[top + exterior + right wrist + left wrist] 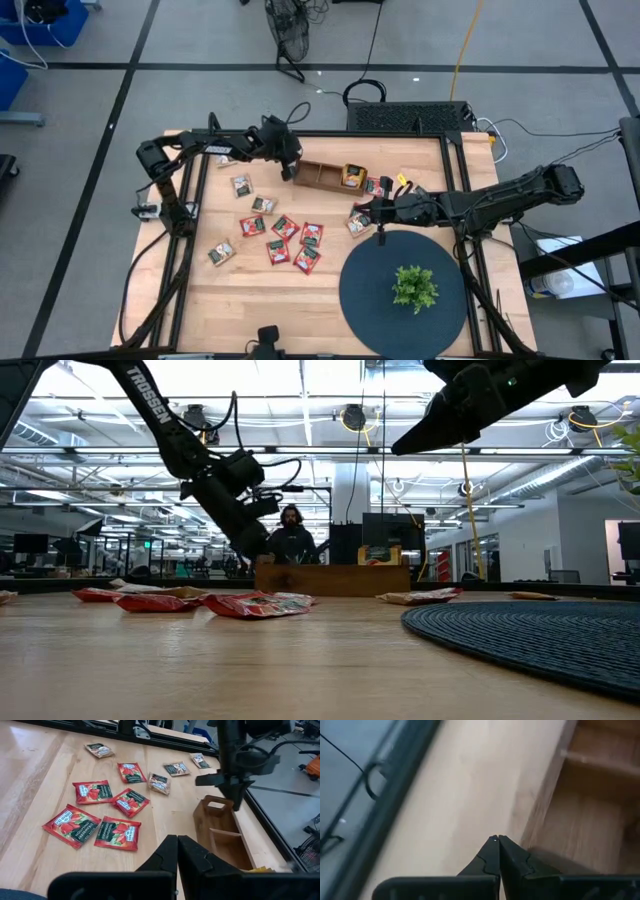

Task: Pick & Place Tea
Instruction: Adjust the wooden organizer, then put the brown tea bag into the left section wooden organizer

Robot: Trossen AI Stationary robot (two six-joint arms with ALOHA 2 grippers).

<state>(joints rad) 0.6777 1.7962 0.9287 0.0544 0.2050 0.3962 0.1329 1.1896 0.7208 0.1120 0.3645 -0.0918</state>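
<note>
Several red and grey-green tea sachets (285, 235) lie flat on the wooden table, also in the right wrist view (119, 832). A brown three-compartment tray (325, 178) sits at the far middle, with an orange sachet (352, 177) in its right compartment. My left gripper (291, 168) is shut, with nothing between its fingers; its tips are at the tray's left end (216, 805). My right gripper (360, 212) is shut too and hangs above the table, right of the red sachets and near the tray's right end, holding nothing. My left gripper's shut fingertips (497, 840) slant down from the table's left beside the tray's left end wall (532, 827). Whether they touch the wall, I cannot tell.
A dark round mat (370, 300) with a small green plant (414, 287) lies at the near right. More sachets (358, 226) lie under and beyond my right gripper. Black frame rails (452, 150) edge the table. A person (290, 530) stands beyond the far edge.
</note>
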